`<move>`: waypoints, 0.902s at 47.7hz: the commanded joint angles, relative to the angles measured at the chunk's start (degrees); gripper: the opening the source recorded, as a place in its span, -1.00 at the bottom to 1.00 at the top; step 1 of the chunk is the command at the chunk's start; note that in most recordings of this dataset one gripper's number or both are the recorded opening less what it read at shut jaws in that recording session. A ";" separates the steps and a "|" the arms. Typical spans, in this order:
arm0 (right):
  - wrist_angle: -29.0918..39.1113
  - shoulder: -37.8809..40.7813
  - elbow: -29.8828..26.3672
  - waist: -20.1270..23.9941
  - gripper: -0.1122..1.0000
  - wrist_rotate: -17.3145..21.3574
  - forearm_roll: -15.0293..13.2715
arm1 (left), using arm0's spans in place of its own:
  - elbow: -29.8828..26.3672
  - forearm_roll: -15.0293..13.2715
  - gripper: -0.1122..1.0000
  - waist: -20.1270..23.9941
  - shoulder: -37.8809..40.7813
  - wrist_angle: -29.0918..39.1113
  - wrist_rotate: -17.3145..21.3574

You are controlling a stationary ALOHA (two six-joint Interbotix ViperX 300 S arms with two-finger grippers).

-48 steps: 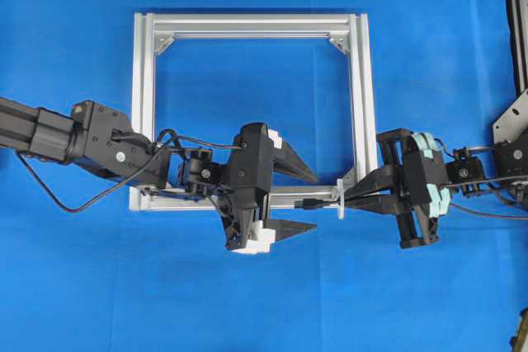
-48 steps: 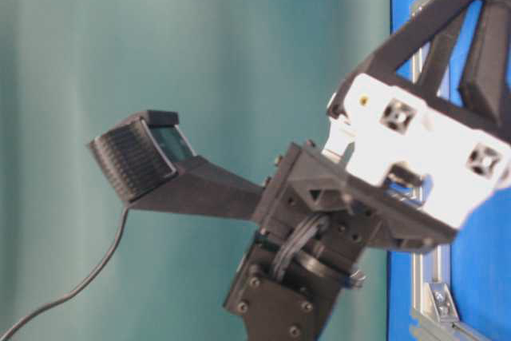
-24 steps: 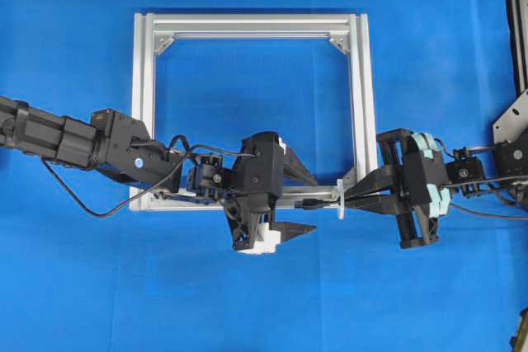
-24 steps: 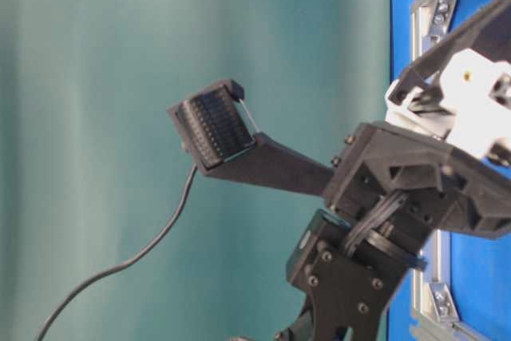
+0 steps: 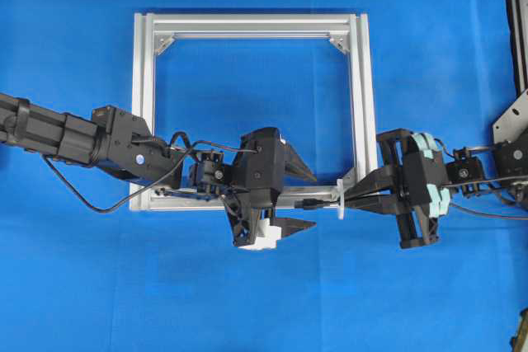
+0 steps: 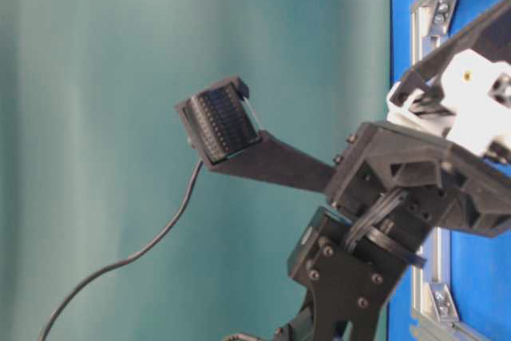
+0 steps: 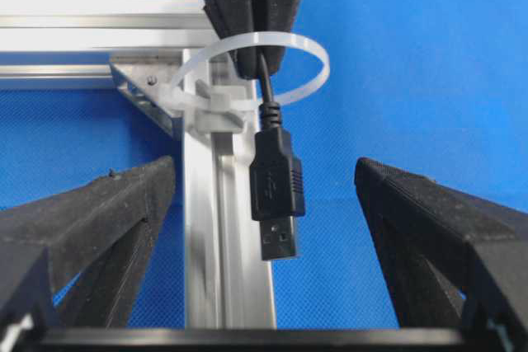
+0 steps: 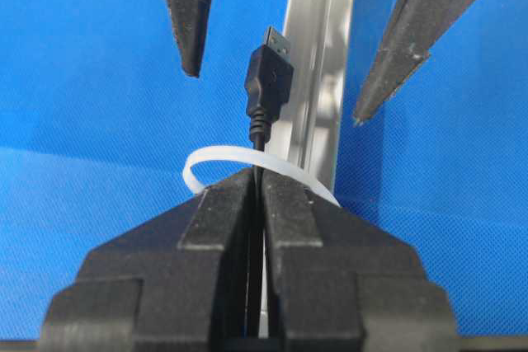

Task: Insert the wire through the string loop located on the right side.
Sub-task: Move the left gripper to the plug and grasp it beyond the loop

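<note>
Two black fingers (image 8: 235, 269) fill the bottom of the right wrist view, and they're clenched tight on the wire (image 8: 268, 80), pinching it just behind the plug. The plug pokes up through the white loop (image 8: 247, 162), metal tip pointing at the top of the frame, right beside the silver frame (image 8: 318, 55). Beyond it the left gripper (image 5: 301, 200) sits spread wide and released, one tip at upper left, one at upper right, plug between them, touching neither. Overhead, that meeting sits at the frame's lower right corner, right gripper (image 5: 346, 195) reaching in from the right.
</note>
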 commanded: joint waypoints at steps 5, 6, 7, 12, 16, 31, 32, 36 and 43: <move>-0.44 -0.35 -0.70 -0.09 -0.86 0.00 0.18 | -1.23 0.18 0.81 0.18 -0.97 -0.18 0.09; -0.44 -0.35 -0.70 -0.09 -0.86 0.00 0.18 | -1.32 0.18 0.81 0.18 -0.97 -0.18 0.09; -0.44 -0.35 -0.70 -0.09 -0.86 0.00 0.09 | -1.32 0.18 0.81 0.18 -0.97 -0.18 0.09; -0.44 -0.44 -0.70 -0.09 -0.86 0.00 0.18 | -1.32 0.18 0.81 0.18 -0.97 -0.09 0.00; -0.44 -0.35 -0.70 -0.09 -0.86 0.00 0.18 | -1.32 0.18 0.81 0.18 -0.97 -0.18 0.00; -0.44 -0.35 -0.70 -0.09 -0.86 0.00 0.18 | -1.32 0.18 0.81 0.18 -0.97 -0.18 -0.09; -0.44 -0.44 -0.79 -0.09 -0.86 0.00 0.09 | -1.32 0.18 0.81 0.18 -0.97 -0.18 -0.18; -0.44 -0.35 -0.79 0.00 -0.86 0.00 0.18 | -1.32 0.18 0.81 0.18 -0.97 -0.18 -0.18; -0.44 -0.35 -0.70 -0.09 -0.86 0.00 0.18 | -2.20 0.18 0.67 0.18 -0.70 1.58 -0.26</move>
